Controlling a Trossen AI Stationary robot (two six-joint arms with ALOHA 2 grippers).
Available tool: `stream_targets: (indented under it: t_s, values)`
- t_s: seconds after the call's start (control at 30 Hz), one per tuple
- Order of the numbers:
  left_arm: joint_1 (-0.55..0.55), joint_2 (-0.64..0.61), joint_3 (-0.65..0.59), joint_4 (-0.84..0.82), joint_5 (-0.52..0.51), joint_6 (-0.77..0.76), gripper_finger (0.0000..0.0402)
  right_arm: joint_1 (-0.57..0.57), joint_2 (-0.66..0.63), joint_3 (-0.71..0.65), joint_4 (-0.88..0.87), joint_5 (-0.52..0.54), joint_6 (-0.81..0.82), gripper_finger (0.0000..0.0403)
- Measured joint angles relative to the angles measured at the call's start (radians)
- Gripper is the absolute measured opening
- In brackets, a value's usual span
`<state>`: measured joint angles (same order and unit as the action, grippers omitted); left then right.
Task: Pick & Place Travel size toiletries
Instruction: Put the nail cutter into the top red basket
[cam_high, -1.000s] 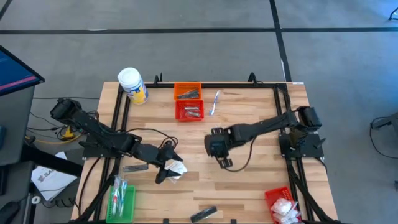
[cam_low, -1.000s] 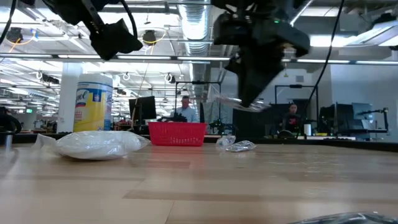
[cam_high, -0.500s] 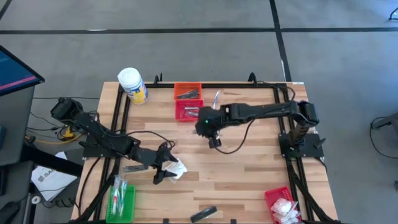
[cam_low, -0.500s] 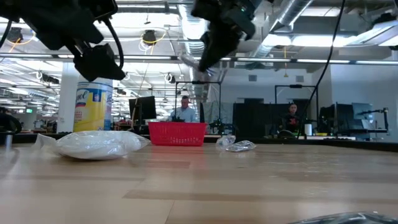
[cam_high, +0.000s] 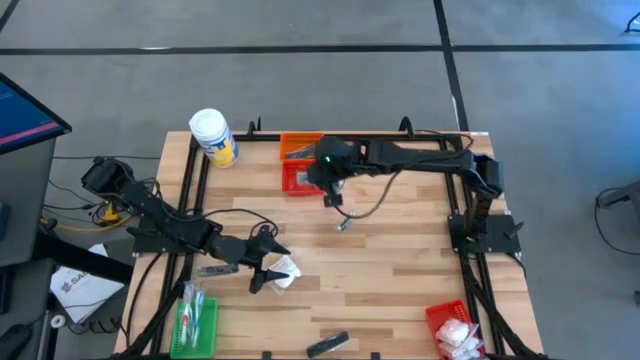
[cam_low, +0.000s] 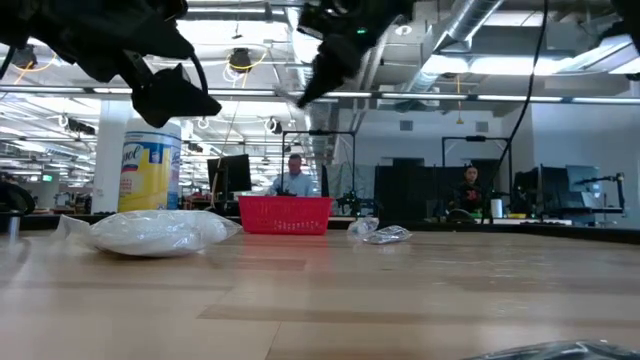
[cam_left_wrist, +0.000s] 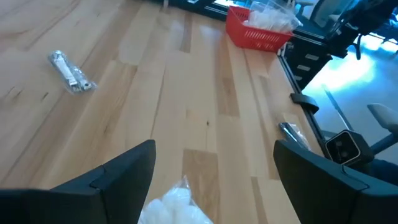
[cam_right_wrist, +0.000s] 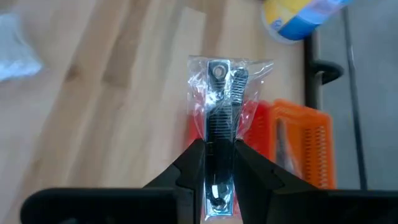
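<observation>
We see the right gripper (cam_right_wrist: 213, 163) raised above the red slatted basket (cam_high: 304, 178) at the table's far edge, its dark fingers (cam_right_wrist: 189, 163) pinched narrow on a silver-and-black nail clipper sealed in a clear plastic packet (cam_right_wrist: 219, 109). In the right wrist view the packet stands out past the fingertips, with the red basket and the orange slatted basket (cam_right_wrist: 303, 144) below it, the orange one holding dark slim items. The big white jar with yellow label (cam_high: 213, 137) sits at the far left corner of the wooden table (cam_high: 400, 250).

The left gripper (cam_high: 268, 272) hangs well up near the table's left front, fingers (cam_left_wrist: 118, 171) spread wide with nothing between them, above a crumpled white packet in clear wrap (cam_high: 285, 271). A silver-grey foil sachet (cam_high: 217, 269) lies beside that arm.

Elsewhere: a clear-wrapped stick with a blue end (cam_high: 347, 164) lies right of the red basket; a small clear packet (cam_high: 343, 225) rests mid-table; a dark slim tube (cam_high: 327, 344) lies at the near edge. A green basket (cam_high: 198, 322) at front left holds clear-wrapped items; a second red basket (cam_high: 448, 322) at front right holds white packets.
</observation>
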<state>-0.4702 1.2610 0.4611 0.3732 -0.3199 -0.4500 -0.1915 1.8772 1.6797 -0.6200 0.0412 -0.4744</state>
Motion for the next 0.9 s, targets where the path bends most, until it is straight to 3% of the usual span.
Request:
stream_targets:
  t_s: [0.2, 0.43, 0.6, 0.7, 0.9]
  values:
    - [-0.005, 0.0, -0.005, 0.023, -0.004, 0.002, 0.0319, -0.043, 0.178, 0.246, -0.155, -0.046, -0.03, 0.0059]
    - [-0.018, 0.0, -0.005, 0.035, -0.003, 0.018, 0.0319, -0.077, 0.454, 0.67, -0.453, -0.048, -0.101, 0.0059]
    - [-0.023, 0.0, -0.005, 0.037, -0.003, 0.026, 0.0319, -0.114, 0.458, 0.588, -0.433, -0.087, -0.112, 0.0059]
    - [-0.023, 0.0, -0.009, 0.041, -0.003, 0.03, 0.0319, -0.137, 0.468, 0.586, -0.515, -0.102, -0.103, 0.0059]
    - [-0.019, 0.001, -0.031, 0.064, -0.019, 0.029, 0.0319, -0.138, 0.486, 0.585, -0.469, -0.104, -0.082, 0.0059]
